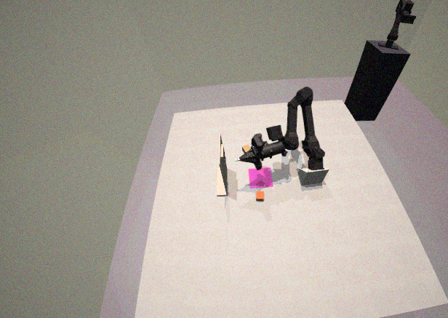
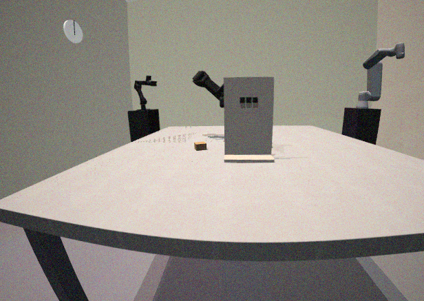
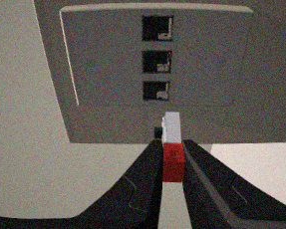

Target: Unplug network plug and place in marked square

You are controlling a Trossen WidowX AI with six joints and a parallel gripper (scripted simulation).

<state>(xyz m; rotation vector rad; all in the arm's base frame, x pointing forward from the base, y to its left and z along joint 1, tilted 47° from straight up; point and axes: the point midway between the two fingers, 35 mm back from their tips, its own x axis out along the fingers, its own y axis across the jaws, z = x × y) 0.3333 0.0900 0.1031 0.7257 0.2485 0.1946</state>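
My gripper (image 1: 241, 159) (image 3: 170, 148) is shut on the plug, whose red rear part (image 3: 172, 163) sits between the fingertips in the wrist view. The plug's whitish front end (image 3: 172, 125) sticks out ahead of the fingers; it also shows as a small white tip in the top view (image 1: 237, 159). The plug is out of the socket, with a gap between it and the upright panel (image 1: 223, 171) (image 2: 248, 131) (image 3: 110, 65). Three dark square sockets show in the panel in the wrist view. The magenta marked square (image 1: 267, 183) lies on the table, below and beside the gripper. The panel hides the gripper in the exterior view.
An orange block (image 1: 260, 196) lies just beyond one side of the marked square. Another orange block (image 1: 246, 148) (image 2: 200, 146) is partly hidden behind the gripper in the top view. The panel stands on a pale foot (image 2: 249, 158). The arm's base is at the right in the top view.
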